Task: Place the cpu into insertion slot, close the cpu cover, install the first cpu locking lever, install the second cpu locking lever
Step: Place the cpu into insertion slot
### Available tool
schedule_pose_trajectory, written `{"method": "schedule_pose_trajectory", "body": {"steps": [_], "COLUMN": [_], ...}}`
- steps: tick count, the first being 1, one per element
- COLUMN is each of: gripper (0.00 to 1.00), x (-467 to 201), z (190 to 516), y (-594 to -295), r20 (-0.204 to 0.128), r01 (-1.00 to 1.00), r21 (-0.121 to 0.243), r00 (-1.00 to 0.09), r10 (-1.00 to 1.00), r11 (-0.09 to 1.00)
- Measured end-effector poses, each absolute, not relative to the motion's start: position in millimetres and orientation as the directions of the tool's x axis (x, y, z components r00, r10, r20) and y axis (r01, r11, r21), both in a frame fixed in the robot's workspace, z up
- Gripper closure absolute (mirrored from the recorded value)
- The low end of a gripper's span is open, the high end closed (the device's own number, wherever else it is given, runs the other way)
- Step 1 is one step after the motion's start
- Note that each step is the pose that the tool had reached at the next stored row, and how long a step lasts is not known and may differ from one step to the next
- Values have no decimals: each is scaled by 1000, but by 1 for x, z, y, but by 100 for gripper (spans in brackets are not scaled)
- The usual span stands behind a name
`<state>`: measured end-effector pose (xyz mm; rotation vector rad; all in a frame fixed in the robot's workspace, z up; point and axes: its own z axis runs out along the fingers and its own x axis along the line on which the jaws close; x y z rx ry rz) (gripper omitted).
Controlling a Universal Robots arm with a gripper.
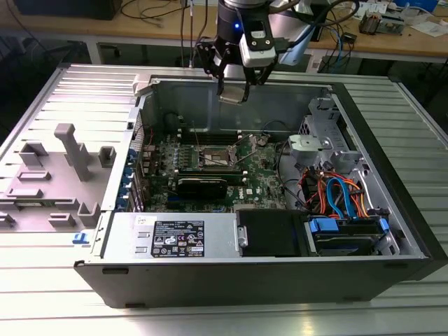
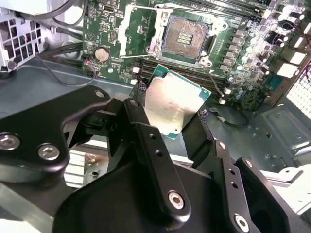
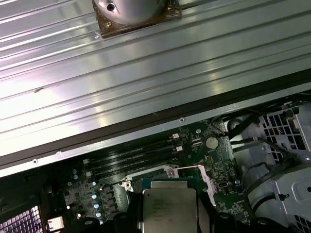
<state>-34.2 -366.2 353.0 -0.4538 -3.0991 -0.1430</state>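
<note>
**Cpu [image 2: 175, 97] hanging in the gripper [image 2: 167, 110], well apart from the insertion slot [image 2: 187, 39]**

Much is being hidden or cut off. In the exterior view the arm [image 1: 241, 21] is running out past the picture's upper edge. The insertion slot [image 1: 213, 155] is showing there as a small square on the green circuit board [image 1: 259, 175], with its contact field hard to make out. In the second wrist view the black gripper body is covering one corner of the cpu, and the cpu itself is blocking part of the memory sticks [image 2: 216, 87] just beside the slot. In the first wrist view the cpu [image 3: 170, 208] is hiding most of the slot behind it, leaving only a strip of metal rim [image 3: 165, 170] showing. The fingers [image 3: 206, 221] are being cropped by the picture's edge.

The arm is reaching down into the open computer case [image 1: 175, 245] from above. The wrist is pointing downward, and the gripper is hovering over the far side of the slot, high above the board. The two fingers are clenched on opposite edges of the cpu, carrying it tilted with its silvery top facing the second wrist camera.

The slot is lying bare, with its brownish contacts exposed. The cpu cover [image 2: 122, 29] is standing open just beside the slot, and a thin locking lever [image 2: 141, 56] is resting unlatched along the slot's edge.
</note>
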Motion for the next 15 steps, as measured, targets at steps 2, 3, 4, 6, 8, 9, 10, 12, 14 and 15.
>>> {"method": "schedule_pose_trajectory", "body": {"steps": [2,3,4,6,8,9,10,12,14,15], "gripper": [46,46,46,46,46,46,46,46,46,46], "x": [-34,-34,-34,-34,-34,-34,-34,-34,-35,-36], "z": [352,352,352,352,352,352,352,352,351,351], "y": [-366,-366,-366,-366,-366,-366,-366,-366,-366,-366], "r20": [19,19,19,19,19,19,19,19,19,19], "r01": [301,310,316,323,325,327,332,348,356,357], "r21": [89,89,89,89,89,89,89,89,89,89], "r00": [-954,-951,-949,-946,-946,-945,-943,-937,-934,-934], "r10": [300,309,316,323,324,327,332,348,356,357], "r11": [950,947,945,942,942,941,939,933,930,930]}}
